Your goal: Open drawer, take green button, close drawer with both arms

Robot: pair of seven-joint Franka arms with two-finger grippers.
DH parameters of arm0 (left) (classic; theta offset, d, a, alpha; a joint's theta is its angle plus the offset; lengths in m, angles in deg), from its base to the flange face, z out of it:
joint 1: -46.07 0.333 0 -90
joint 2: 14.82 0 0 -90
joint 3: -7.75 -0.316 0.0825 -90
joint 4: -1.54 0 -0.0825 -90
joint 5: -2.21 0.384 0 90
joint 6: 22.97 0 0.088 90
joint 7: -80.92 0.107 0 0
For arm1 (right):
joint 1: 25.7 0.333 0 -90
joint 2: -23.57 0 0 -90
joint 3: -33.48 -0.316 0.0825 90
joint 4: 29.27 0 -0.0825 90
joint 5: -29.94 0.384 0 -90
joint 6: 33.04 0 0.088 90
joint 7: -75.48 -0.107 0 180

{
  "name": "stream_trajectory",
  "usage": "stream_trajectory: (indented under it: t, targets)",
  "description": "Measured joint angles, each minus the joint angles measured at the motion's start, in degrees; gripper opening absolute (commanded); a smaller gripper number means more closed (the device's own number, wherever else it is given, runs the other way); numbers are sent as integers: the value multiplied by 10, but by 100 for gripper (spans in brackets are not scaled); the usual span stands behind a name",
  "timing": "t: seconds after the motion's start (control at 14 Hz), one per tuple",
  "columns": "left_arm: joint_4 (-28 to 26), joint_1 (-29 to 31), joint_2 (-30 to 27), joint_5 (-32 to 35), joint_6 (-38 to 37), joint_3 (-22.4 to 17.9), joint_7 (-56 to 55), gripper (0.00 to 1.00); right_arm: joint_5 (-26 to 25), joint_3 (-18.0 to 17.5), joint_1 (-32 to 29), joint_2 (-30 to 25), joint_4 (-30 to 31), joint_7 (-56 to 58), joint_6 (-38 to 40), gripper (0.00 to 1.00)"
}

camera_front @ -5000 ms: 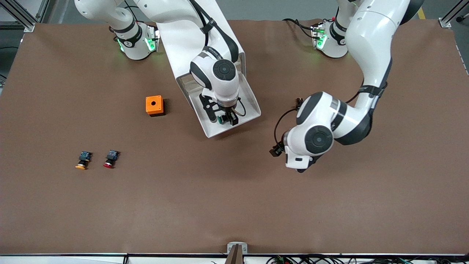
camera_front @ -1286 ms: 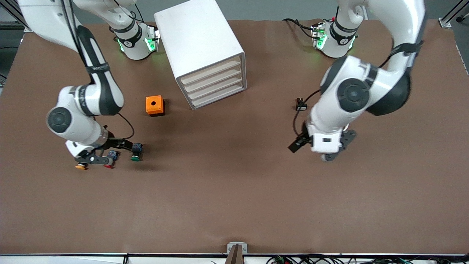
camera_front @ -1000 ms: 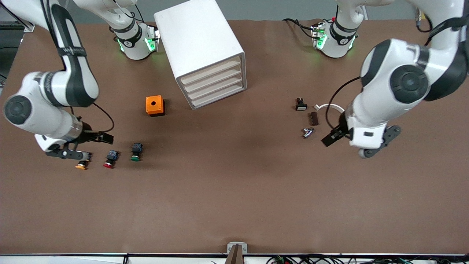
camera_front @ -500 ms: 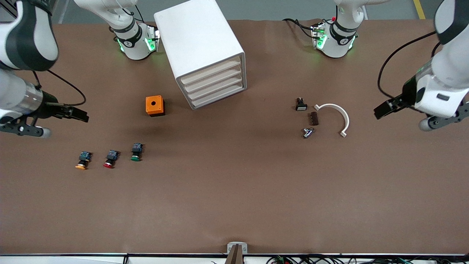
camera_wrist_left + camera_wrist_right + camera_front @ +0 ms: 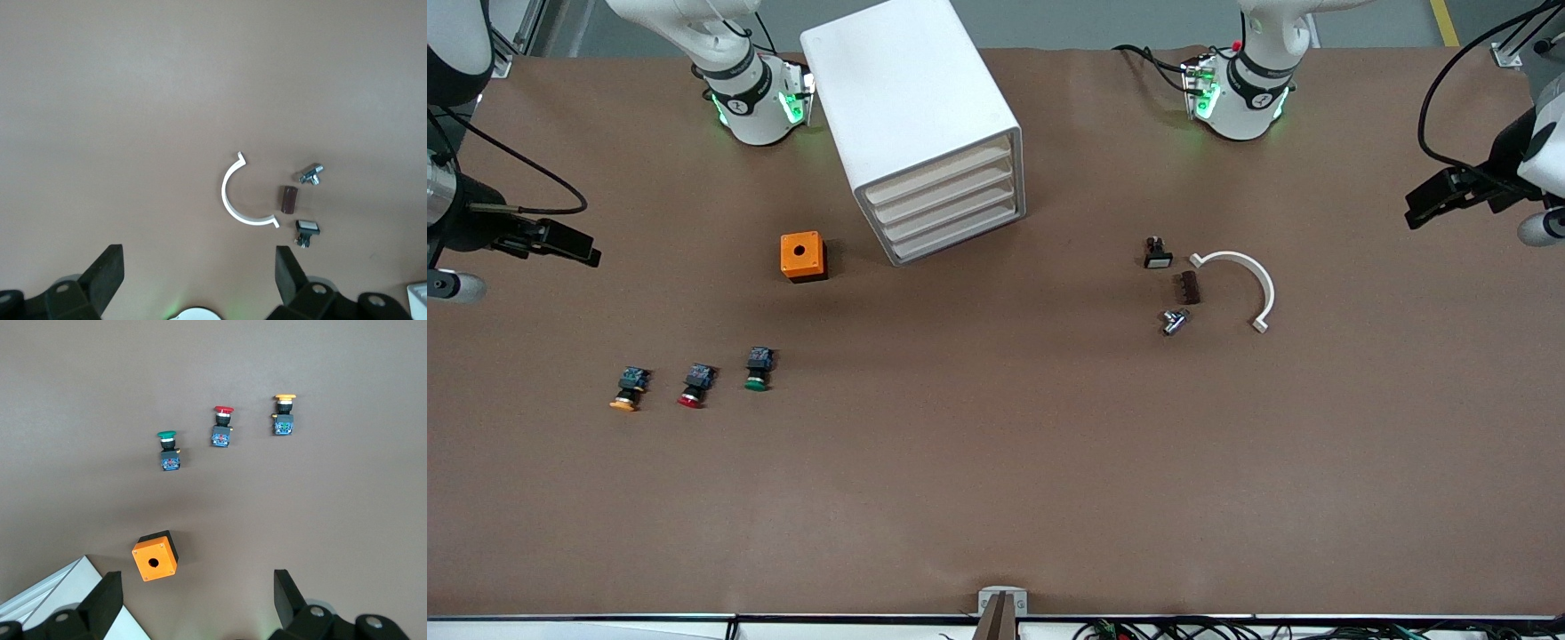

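The button (image 5: 757, 370), the one with the green cap, lies on its side on the brown worktop (image 5: 996, 462), toward the right arm's end, with the cap pointing to the front camera. It is the last in a row of three: the yellow-capped button (image 5: 628, 389) lies closest to that end of the worktop, then the red-capped button (image 5: 695, 386), then the green one, each a little apart from the next. Nothing touches the green button.

The right tool (image 5: 193, 603) is up in the air over the edge of the worktop at the right arm's end, well apart from the row of buttons. Its fingers (image 5: 105, 603) are spread wide and hold nothing. In the right wrist view the three buttons and the orange box (image 5: 155, 556) are seen under it.

The orange box, with a round hole in its top, stands farther from the front camera than the buttons. Just beside it stands the white drawer cabinet (image 5: 914, 124), turned at an angle; all of its drawers are shut.

Toward the left arm's end lie four small parts near each other: a small black switch (image 5: 1157, 254), a dark brown block (image 5: 1188, 288), a metal fitting (image 5: 1174, 321) and a white curved clip (image 5: 1245, 280).

The left tool (image 5: 197, 283) is up in the air over the edge of the worktop at the left arm's end. Its fingers (image 5: 290, 277) are also spread wide, and it is empty.
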Motion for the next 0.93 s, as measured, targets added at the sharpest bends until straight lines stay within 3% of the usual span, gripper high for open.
stream_trajectory:
  t: [0.64, 0.93]
  targets:
    - [-63, -20, -52, -22, 20, -3, 18, 100, -1, 1, -42, 1, -41, 43, 22, 100]
    - [-65, -20, -58, -22, 21, -4, 34, 100, 0, -3, -48, 1, -43, 43, 38, 100]
